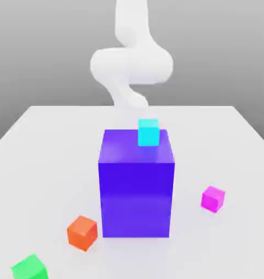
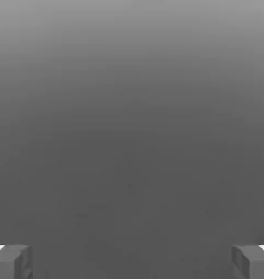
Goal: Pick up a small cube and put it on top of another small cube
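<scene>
White surface under everything; white arm behind blue block, block as landmark; jaws wide apart; orange cube near block, toward exterior view's left; green cube farther out, same side; cyan cube on block's top; magenta cube apart from block, toward exterior view's right.

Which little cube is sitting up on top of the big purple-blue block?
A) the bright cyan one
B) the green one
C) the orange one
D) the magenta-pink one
A: in the exterior view the small bright cyan cube rests on the top face of the big glossy purple-blue block.
</scene>
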`<state>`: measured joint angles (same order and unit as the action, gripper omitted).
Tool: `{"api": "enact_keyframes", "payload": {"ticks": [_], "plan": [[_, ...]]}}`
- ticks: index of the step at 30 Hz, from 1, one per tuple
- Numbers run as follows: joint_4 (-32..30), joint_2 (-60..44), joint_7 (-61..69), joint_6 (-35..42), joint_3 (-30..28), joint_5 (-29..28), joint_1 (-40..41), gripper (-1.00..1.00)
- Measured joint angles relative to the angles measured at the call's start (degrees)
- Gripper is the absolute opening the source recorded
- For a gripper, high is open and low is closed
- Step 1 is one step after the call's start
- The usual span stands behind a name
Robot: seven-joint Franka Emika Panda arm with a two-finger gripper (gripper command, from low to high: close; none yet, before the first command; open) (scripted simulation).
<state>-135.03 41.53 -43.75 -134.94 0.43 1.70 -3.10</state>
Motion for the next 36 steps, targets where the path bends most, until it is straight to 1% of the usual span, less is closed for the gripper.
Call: {"api": "enact_keyframes", "payload": {"ticks": [6, 10, 14, 17, 20, 23, 26, 29, 30, 36], "plan": [[-8.37, -11.46, 4.94, -8.23, 2.07, 3.71, -8.33, 0.0], [-13.72, -18.7, 7.74, -13.48, 4.52, 5.61, -13.16, 0.0], [-19.07, -25.9, 9.83, -18.75, 7.59, 6.6, -17.52, 0.0], [-23.11, -31.29, 10.57, -22.81, 10.31, 6.16, -20.18, 0.0], [-27.2, -36.71, 9.76, -26.92, 13.1, 3.54, -22.1, 0.0], [-29.65, -42.45, 6.16, -31.3, 13.83, -2.76, -23.82, 0.0], [-28.92, -48.66, 1.25, -36.1, 9.25, -9.85, -26.55, 0.0], [-27.76, -54.83, -1.2, -41.12, 3.11, -12.96, -31.99, 0.0], [-27.45, -56.57, -1.56, -42.54, 1.73, -13.31, -33.33, -1.0], [-27.28, -57.44, -1.89, -43.26, 1.06, -13.65, -33.97, -1.0]]}}
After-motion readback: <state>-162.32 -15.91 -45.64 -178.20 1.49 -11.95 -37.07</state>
